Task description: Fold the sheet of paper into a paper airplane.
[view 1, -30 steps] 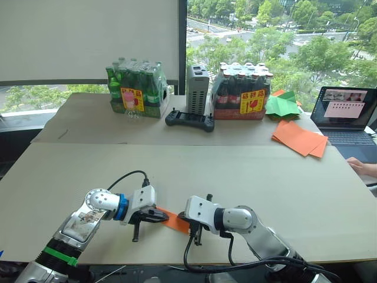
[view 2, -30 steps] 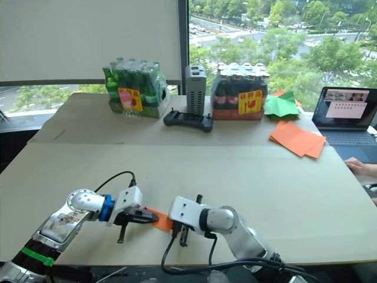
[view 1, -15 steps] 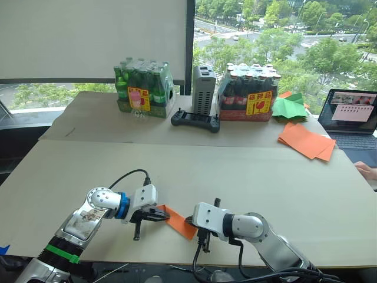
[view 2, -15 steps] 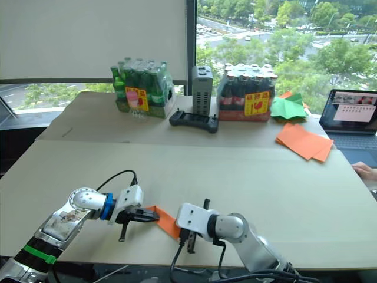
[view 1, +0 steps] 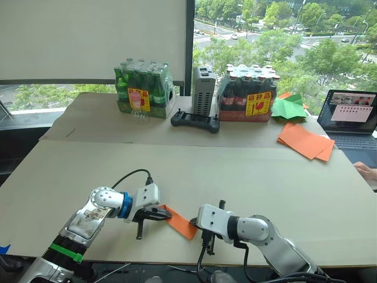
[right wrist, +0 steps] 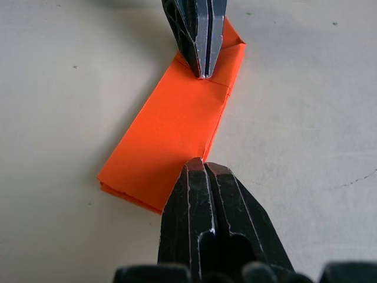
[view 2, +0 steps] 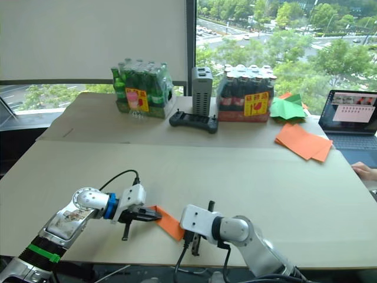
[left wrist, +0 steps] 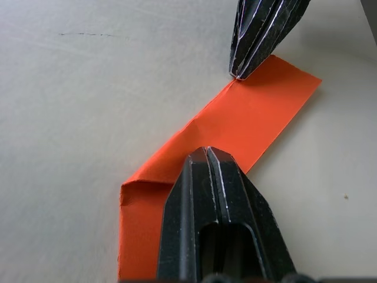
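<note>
Sheet of paper (view 1: 180,221): folded orange strip, flat on table (view 1: 247,171) near front edge. Left gripper (left wrist: 207,154): fingers together, pressing its left end. Right gripper (right wrist: 200,163): fingers together, tips at its right edge.

Orange sheet of paper (left wrist: 247,124); green paper shapes (view 1: 290,107).
</note>
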You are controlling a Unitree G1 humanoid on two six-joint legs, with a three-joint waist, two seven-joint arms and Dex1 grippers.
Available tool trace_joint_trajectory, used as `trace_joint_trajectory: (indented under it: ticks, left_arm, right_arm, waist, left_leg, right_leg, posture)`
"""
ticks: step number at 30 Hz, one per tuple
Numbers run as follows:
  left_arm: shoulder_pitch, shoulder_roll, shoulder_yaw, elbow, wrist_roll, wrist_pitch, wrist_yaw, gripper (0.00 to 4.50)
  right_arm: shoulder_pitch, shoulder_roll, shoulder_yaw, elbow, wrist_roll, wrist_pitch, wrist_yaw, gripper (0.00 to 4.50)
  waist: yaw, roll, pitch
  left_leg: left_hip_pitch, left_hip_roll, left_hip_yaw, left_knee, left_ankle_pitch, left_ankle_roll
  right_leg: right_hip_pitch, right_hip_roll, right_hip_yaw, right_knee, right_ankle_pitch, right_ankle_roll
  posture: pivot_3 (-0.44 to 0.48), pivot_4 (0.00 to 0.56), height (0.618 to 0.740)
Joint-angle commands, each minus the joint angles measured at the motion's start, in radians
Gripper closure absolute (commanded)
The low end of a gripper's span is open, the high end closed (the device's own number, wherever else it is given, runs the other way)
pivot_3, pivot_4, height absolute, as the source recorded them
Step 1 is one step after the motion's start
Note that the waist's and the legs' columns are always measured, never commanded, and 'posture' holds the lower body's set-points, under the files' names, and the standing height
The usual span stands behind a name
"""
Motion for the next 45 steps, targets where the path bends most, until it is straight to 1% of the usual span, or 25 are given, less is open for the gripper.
trace_joint_trajectory:
  ticks: [1, 8, 10, 14, 18, 24, 33, 37, 38, 42, 45]
  left_arm:
    - [-0.008, -0.01, -0.026, 0.018, 0.032, 0.008, 0.011, 4.5]
    - [-0.03, -0.074, -0.065, 0.061, 0.064, 0.005, 0.037, 4.5]
    - [-0.025, -0.086, -0.075, 0.078, 0.076, -0.009, 0.04, 4.5]
    - [-0.017, -0.086, -0.081, 0.093, 0.084, -0.024, 0.034, 4.5]
    - [-0.011, -0.079, -0.082, 0.101, 0.087, -0.037, 0.031, 4.5]
    - [-0.006, -0.075, -0.081, 0.097, 0.087, -0.042, 0.034, 4.5]
    - [-0.003, -0.066, -0.08, 0.1, 0.095, -0.054, 0.036, 4.5]
    - [-0.004, -0.066, -0.082, 0.103, 0.099, -0.059, 0.038, 4.5]
    - [-0.005, -0.066, -0.083, 0.105, 0.1, -0.061, 0.037, 4.5]
    - [-0.007, -0.066, -0.085, 0.109, 0.101, -0.068, 0.035, 4.5]
    - [-0.008, -0.066, -0.085, 0.111, 0.101, -0.07, 0.035, 4.5]
  right_arm:
    - [0.028, -0.035, 0.02, 0.061, -0.039, 0.055, 0.007, 4.48]
    - [0.02, -0.028, 0.014, 0.048, -0.043, 0.063, 0.003, 4.48]
    - [0.005, -0.004, -0.004, 0.036, -0.032, 0.065, -0.013, 4.48]
    - [-0.021, 0.058, -0.066, -0.013, 0.036, 0.068, -0.026, 4.48]
    - [-0.044, 0.087, -0.067, -0.039, 0.049, 0.084, -0.024, 4.48]
    - [-0.038, 0.082, -0.024, -0.018, 0.024, 0.077, -0.024, 4.48]
    - [0.006, 0.004, 0.043, 0.011, -0.037, 0.094, -0.007, 4.48]
    - [0.021, -0.003, 0.037, 0.013, -0.041, 0.088, -0.015, 4.48]
    - [0.019, 0.004, 0.028, 0.015, -0.042, 0.077, -0.027, 4.48]
    - [-0.027, 0.089, -0.051, -0.004, 0.015, 0.043, -0.07, 4.48]
    - [-0.032, 0.118, -0.056, -0.029, 0.035, 0.02, -0.063, 4.48]
  waist:
    - [0.0, 0.0, 0.0]
    - [0.002, 0.0, -0.001]
    - [0.001, 0.0, -0.002]
    - [0.0, 0.0, -0.002]
    - [-0.002, 0.0, -0.002]
    - [-0.002, 0.0, -0.002]
    - [-0.002, 0.0, -0.003]
    - [-0.002, 0.001, -0.006]
    - [-0.002, 0.001, -0.007]
    - [-0.004, 0.001, -0.007]
    - [-0.005, 0.001, -0.007]
  left_leg:
    - [0.0, 0.0, 0.0, 0.0, 0.0, 0.0]
    - [0.0, 0.0, 0.0, 0.0, 0.0, 0.0]
    - [0.0, 0.0, 0.0, 0.0, 0.0, 0.0]
    - [0.002, 0.0, 0.0, 0.001, 0.0, 0.0]
    - [0.001, 0.0, 0.0, 0.0, 0.0, 0.0]
    - [0.0, 0.0, 0.0, 0.0, 0.0, 0.0]
    - [0.0, 0.0, 0.0, 0.0, 0.0, 0.0]
    - [0.001, 0.0, 0.0, 0.0, 0.0, 0.0]
    - [0.001, 0.0, 0.0, 0.0, 0.0, 0.0]
    - [0.001, 0.0, 0.0, 0.0, 0.0, 0.0]
    - [0.001, 0.0, 0.0, 0.0, 0.0, 0.0]
  right_leg:
    - [0.0, 0.0, 0.0, 0.0, 0.0, 0.0]
    - [0.001, 0.0, 0.0, 0.0, 0.0, 0.0]
    - [0.001, 0.0, 0.0, 0.0, 0.0, 0.0]
    - [0.002, 0.0, 0.0, 0.0, 0.0, 0.0]
    - [0.0, 0.0, 0.0, 0.0, 0.0, 0.0]
    - [0.0, 0.0, 0.0, 0.0, 0.0, 0.0]
    - [0.0, 0.0, 0.0, 0.0, 0.0, 0.0]
    - [0.0, 0.0, 0.0, 0.0, 0.0, 0.0]
    - [0.001, 0.0, 0.0, 0.0, 0.0, 0.0]
    - [0.001, 0.001, 0.0, 0.0, 0.0, 0.0]
    - [0.0, 0.001, 0.0, 0.0, 0.0, 0.0]
  posture:
    - [0.0, 0.15, 0.733]
    - [0.0, 0.15, 0.733]
    - [0.0, 0.15, 0.733]
    - [0.0, 0.15, 0.733]
    - [0.0, 0.15, 0.733]
    - [0.0, 0.15, 0.733]
    - [0.0, 0.15, 0.733]
    - [0.0, 0.15, 0.733]
    - [0.0, 0.15, 0.733]
    - [0.0, 0.15, 0.733]
    - [0.0, 0.15, 0.733]
